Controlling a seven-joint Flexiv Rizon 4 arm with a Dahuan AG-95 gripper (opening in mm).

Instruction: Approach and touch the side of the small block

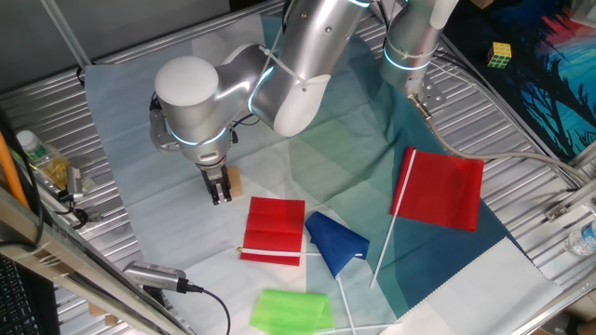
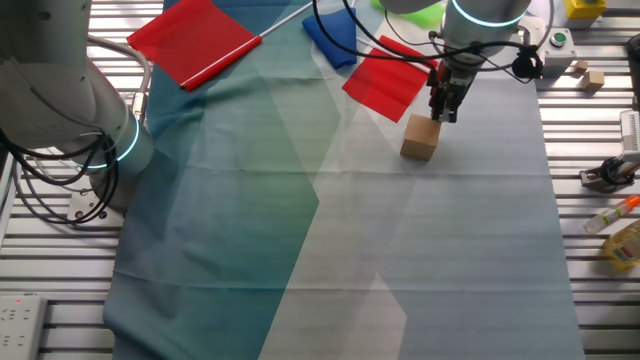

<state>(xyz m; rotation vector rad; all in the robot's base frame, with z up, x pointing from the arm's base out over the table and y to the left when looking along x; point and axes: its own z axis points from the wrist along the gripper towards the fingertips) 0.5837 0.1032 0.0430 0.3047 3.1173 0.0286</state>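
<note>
The small block (image 1: 235, 180) is a plain tan cube on the pale cloth, partly hidden behind my fingers in one fixed view. It shows fully in the other fixed view (image 2: 420, 137). My gripper (image 1: 220, 193) points straight down with its dark fingers close together and nothing between them. Its tips (image 2: 444, 112) are low, right beside one side of the block. They look to be at or against that side, but I cannot tell whether they touch it.
A folded red cloth (image 1: 275, 230) lies just beside the block, with a blue flag (image 1: 335, 240), a green one (image 1: 291, 310) and a larger red flag (image 1: 440, 189) further off. A multicoloured puzzle cube (image 1: 500, 55) sits at the far edge. Small wooden blocks (image 2: 587, 76) and bottles (image 2: 622, 235) lie off the cloth.
</note>
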